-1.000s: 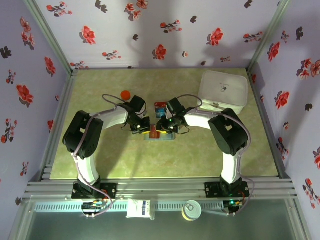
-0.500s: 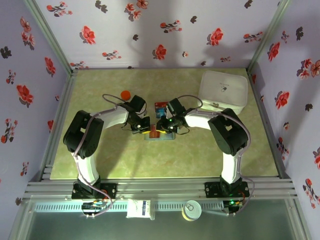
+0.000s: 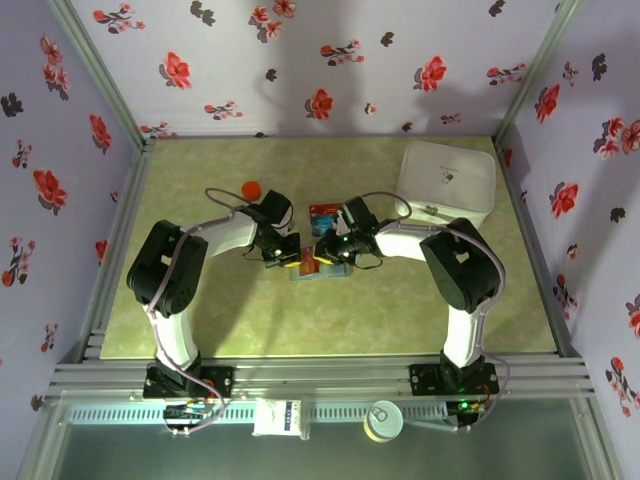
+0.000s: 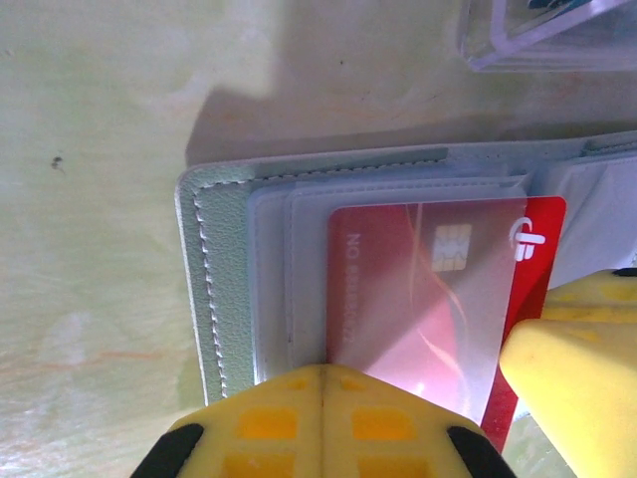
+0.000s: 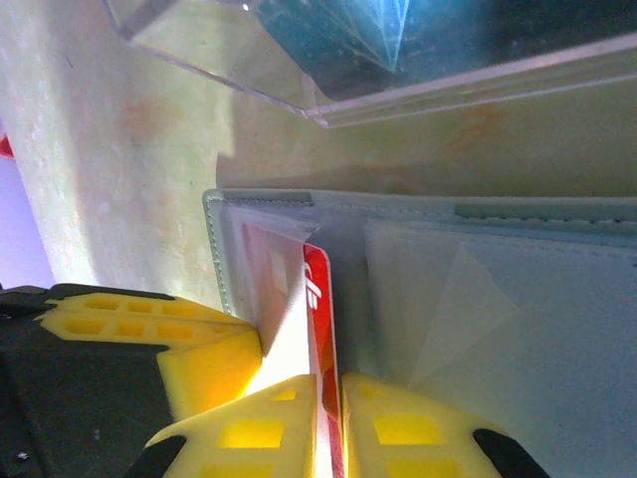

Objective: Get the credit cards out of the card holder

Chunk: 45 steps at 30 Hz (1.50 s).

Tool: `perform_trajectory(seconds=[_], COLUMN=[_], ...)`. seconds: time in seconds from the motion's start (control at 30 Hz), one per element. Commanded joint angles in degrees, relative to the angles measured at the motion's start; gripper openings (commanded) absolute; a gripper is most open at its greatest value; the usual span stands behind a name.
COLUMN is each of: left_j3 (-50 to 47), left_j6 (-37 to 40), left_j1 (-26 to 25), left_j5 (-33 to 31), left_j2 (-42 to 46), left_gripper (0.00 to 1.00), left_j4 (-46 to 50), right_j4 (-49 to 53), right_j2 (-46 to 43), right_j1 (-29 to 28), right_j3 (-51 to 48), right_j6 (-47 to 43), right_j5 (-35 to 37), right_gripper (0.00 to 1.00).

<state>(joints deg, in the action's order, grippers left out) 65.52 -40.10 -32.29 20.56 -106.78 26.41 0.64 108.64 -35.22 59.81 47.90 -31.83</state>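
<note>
Right claw [image 5: 329,438], at 6 o'clock, is closing on the red credit card [image 5: 318,309] to pull it out. Left claw [image 4: 320,423], shut tight, likely pins the card holder [image 4: 214,289] still.

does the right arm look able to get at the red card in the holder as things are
Likely yes. The right gripper is closing on the free edge of the red card, which pokes out of the card holder. The left gripper sits at another side, not across that edge.
</note>
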Motion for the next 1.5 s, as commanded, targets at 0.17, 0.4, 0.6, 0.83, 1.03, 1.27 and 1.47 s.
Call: perform_trajectory(seconds=[0.17,0.4,0.6,0.83,1.03,1.27,1.47], left_j3=[-0.3,-0.4,-0.4,-0.2,0.3,-0.3,-0.7], left_j6=[0.8,1.0,1.1,1.7,2.1,1.8,1.9], left_j1=[0.1,0.1,0.1,0.2,0.1,0.2,0.1], left_j5=[-0.8,-1.0,-1.1,-1.2,-1.1,-1.0,-1.0], left_j2=[-1.8,-1.5,-1.4,-1.3,-1.0,0.1,0.5], left_gripper=[0.00,0.00,0.00,0.00,0.00,0.00,0.00], left_j4=[2.4,2.6,2.7,2.9,3.2,3.2,3.0], right_j4=[-2.6,-1.9,1.0,7.2,12.7,21.6,29.1], right_j2=[-1.4,-4.2,-6.5,-10.2,-13.0,-13.6,-13.8], right_j1=[0.7,1.6,2.0,2.5,2.8,3.2,3.2], right_j3=[-2.4,-5.2,-5.8,-5.6,-3.5,1.9,7.5], right_j6=[0.6,0.0,-1.5,-4.4,-8.1,-17.7,-33.0], right_j5=[-1.2,0.0,1.6,4.5,6.6,9.2,12.3], right_gripper=[0.10,0.06,0.06,0.06,0.04,0.03,0.00])
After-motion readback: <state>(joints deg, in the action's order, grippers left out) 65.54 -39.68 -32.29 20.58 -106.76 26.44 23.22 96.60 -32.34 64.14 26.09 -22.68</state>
